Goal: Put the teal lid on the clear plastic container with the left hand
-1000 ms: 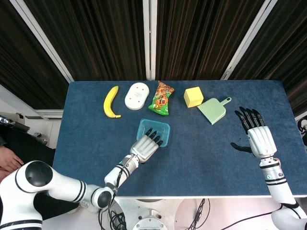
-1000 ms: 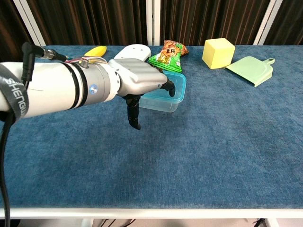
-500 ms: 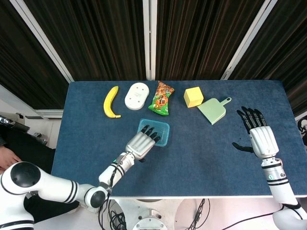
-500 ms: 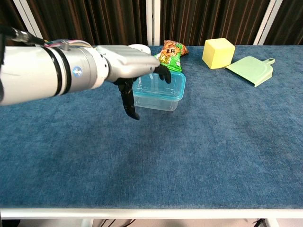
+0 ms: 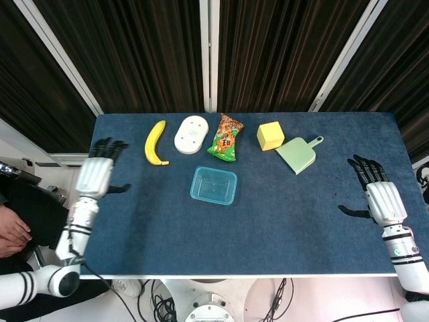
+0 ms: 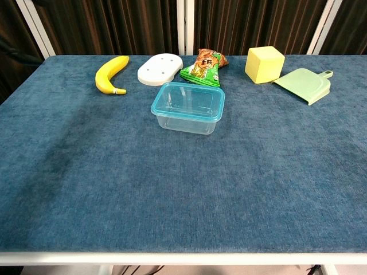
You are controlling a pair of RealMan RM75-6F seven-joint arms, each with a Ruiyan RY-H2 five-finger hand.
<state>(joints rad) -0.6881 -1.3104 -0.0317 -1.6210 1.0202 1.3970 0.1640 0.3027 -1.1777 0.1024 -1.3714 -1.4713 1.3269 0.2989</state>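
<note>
- We are looking at the table [image 5: 301, 201] with both hands empty: the left hand [image 5: 96, 176] is hovering over its far-left edge with fingers apart, and the right hand [image 5: 380, 198] is hovering by the right edge, fingers likewise spread.
- We are judging the task to be at its end: the lid [image 6: 188, 99] is sitting on the container [image 6: 188, 108], its teal rim lining up with the clear walls all round, so it looks seated, though we cannot tell whether it is pressed fully home.
- The container is standing at mid-table, just near of the snack bag [image 6: 205, 66], well apart from both hands.
- Its long axis is running left to right, slightly skewed, with the lidded face pointing up.
- We are reckoning that any next move calls only for the left hand to come back and press the corners, should a check be wanted.
</note>
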